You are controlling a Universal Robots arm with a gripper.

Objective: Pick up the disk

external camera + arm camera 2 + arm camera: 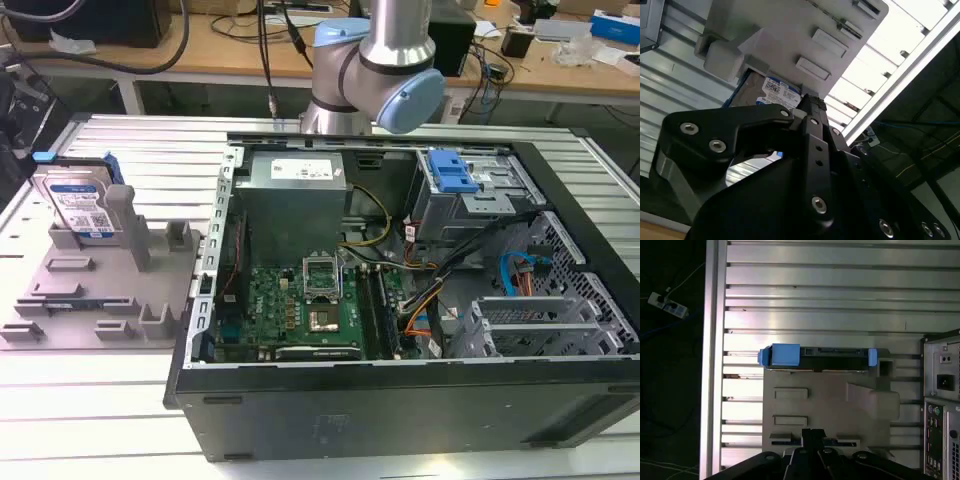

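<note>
1 disk (82,207) w/ blue-wht label, on tray (110,282)

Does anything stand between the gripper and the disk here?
Partly. In the first wrist view the grey tray and its upright post lie between the gripper and the disk, which stands at the tray's far side. Nothing covers the disk.

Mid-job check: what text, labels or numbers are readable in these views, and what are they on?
No text can be made out as words or numbers.
Blue-and-white label on the flat silver disk, which stands in the grey plastic fixture tray: print too small to read.
White label on the grey metal power supply box: too small to read.
Rear panel of the black computer case: no legible markings.
</note>
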